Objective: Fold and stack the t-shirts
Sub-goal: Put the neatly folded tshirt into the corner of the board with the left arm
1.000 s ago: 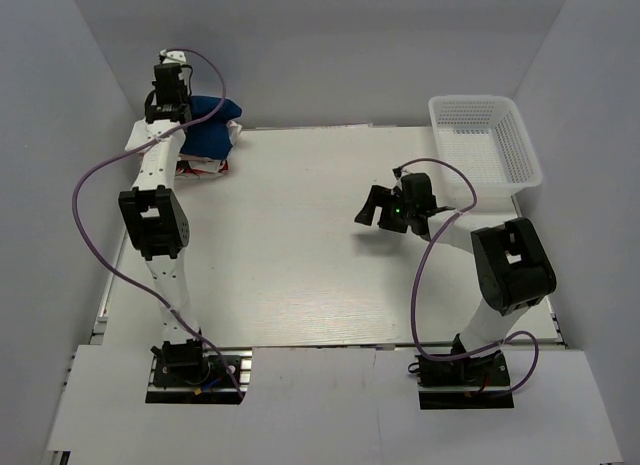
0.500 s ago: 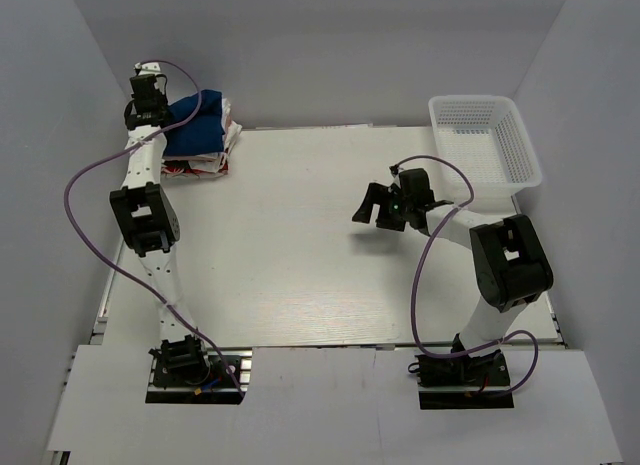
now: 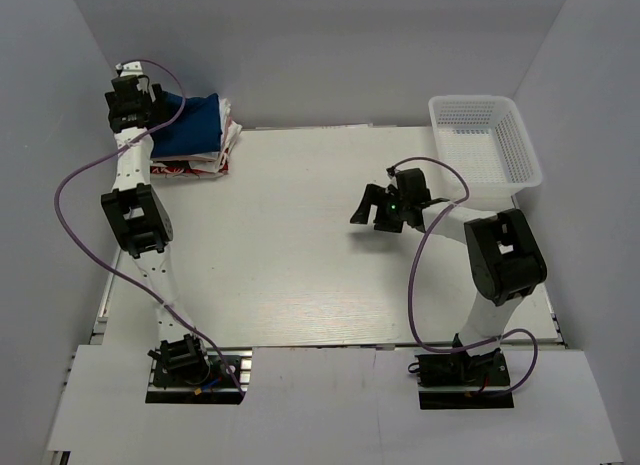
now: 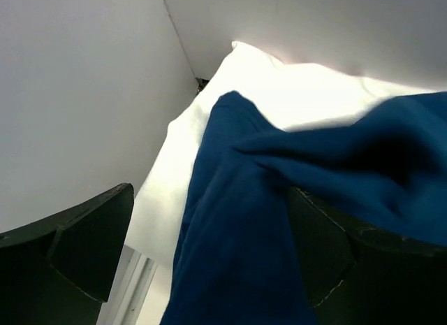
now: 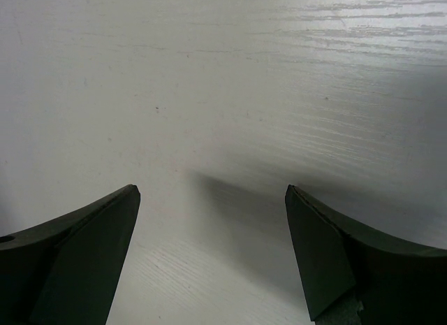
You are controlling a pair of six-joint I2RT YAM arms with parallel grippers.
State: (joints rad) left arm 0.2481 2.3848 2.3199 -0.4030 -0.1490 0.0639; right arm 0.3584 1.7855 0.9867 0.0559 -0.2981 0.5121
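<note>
On the desk, in its far left corner, the navy t-shirt lies on top of the folded pile. The left gripper stands apart with navy cloth between its sides. I would lift it straight up, so no cloth is dragged. The right gripper hangs apart over the desk.

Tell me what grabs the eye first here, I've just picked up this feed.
The navy t-shirt stands out, lying on top of the folded stack at the table's far left corner, with the left gripper open and navy cloth between its fingers. The right gripper hangs open over the table at mid-right. A white mesh basket sits at the far right corner.
</note>
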